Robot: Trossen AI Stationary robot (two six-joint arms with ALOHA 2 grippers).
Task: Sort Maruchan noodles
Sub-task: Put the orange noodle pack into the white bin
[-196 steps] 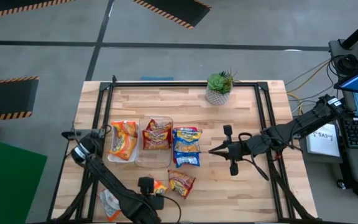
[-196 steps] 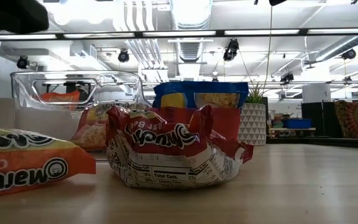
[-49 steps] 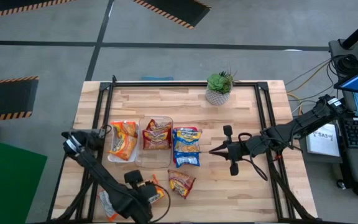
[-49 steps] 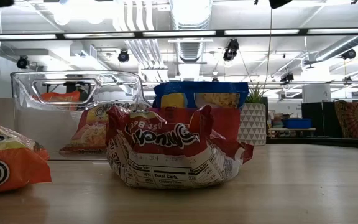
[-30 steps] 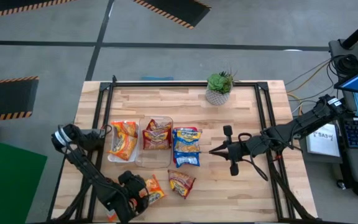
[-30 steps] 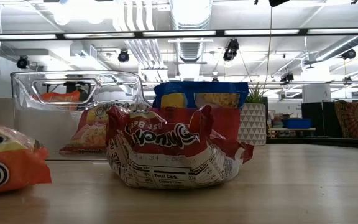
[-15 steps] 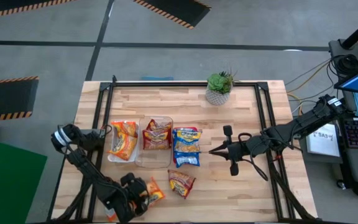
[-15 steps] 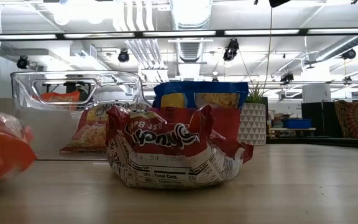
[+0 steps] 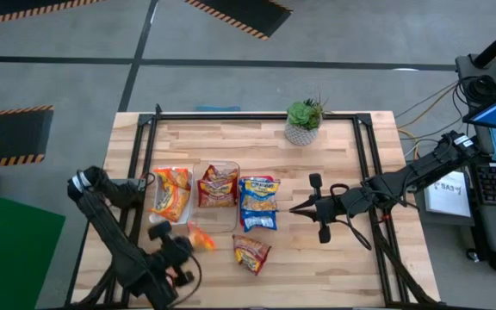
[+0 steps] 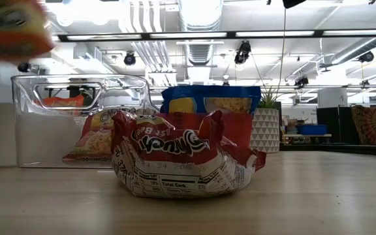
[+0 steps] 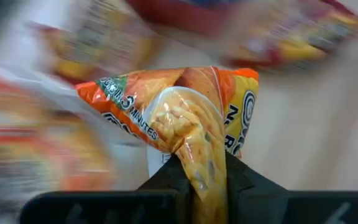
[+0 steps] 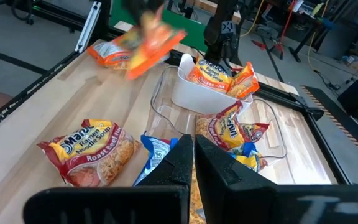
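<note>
The Maruchan noodles are flat packets. An orange packet is in the air near the table's near left, with my left gripper shut on it; it shows blurred at the low view's top left. A red packet lies flat on the table. More orange packets fill a white tray, red ones a clear tray, and blue ones lie beside it. My right gripper hovers shut right of the blue packets, touching nothing. My left gripper pinches a crumpled edge of the orange packet between its two fingers. The fingers come from the table's near left side, slanting toward the trays. The packet sticks out beyond the fingertips, tilted and lifted clear of the table.
A potted plant stands at the far edge. Another orange packet lies near the table's near left corner. Bare wood shows on the table's right half and along the near edge right of the red packet.
My left gripper has shut on the orange packet and risen with it, going toward the far edge and the trays. The packet, which lay on the table by the near left, now hangs clear above it. The right arm has kept still.
</note>
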